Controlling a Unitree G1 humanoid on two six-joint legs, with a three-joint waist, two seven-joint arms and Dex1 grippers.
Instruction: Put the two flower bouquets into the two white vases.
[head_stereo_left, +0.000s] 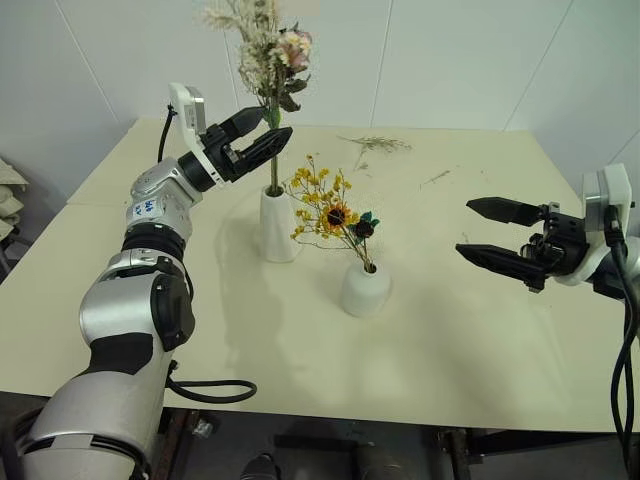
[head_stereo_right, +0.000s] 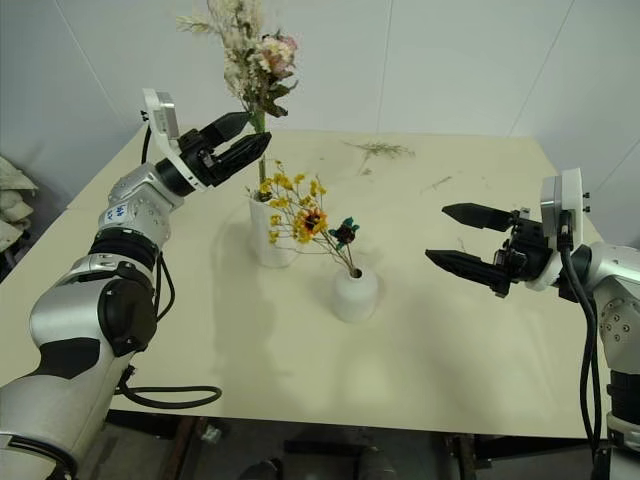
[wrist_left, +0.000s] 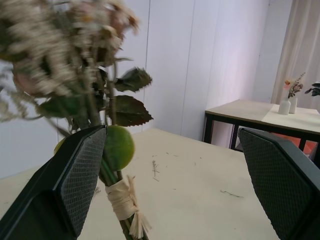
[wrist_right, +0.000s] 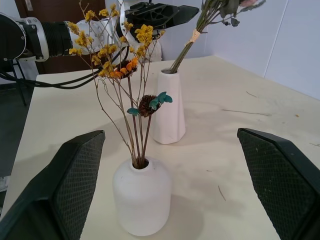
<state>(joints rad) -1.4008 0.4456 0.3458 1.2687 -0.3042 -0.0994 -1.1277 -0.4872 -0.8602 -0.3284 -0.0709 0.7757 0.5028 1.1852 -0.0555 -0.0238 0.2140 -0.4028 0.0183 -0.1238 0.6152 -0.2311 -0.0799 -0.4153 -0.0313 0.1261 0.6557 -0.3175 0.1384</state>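
Both bouquets (head_stereo_left: 268, 45) (head_stereo_left: 325, 208) stand stems-down in vases (head_stereo_left: 277, 225) (head_stereo_left: 365, 289) — end effectors (head_stereo_left: 262, 133) (head_stereo_left: 490, 232) wide.

vases (head_stereo_left: 278, 222) mid-table, bare table (head_stereo_left: 450, 340) around them

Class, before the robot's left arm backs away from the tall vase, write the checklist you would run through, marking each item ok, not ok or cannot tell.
1. Pink rose bouquet stems in the tall vase: ok.
2. Left gripper open, jaws apart: ok.
3. Left fingers clear of the stems: cannot tell; one pad sits right beside them.
4. Yellow bouquet in the short vase: ok.
5. Right gripper open, holding nothing, apart from both vases: ok.
6. Both vases upright on the table: ok.
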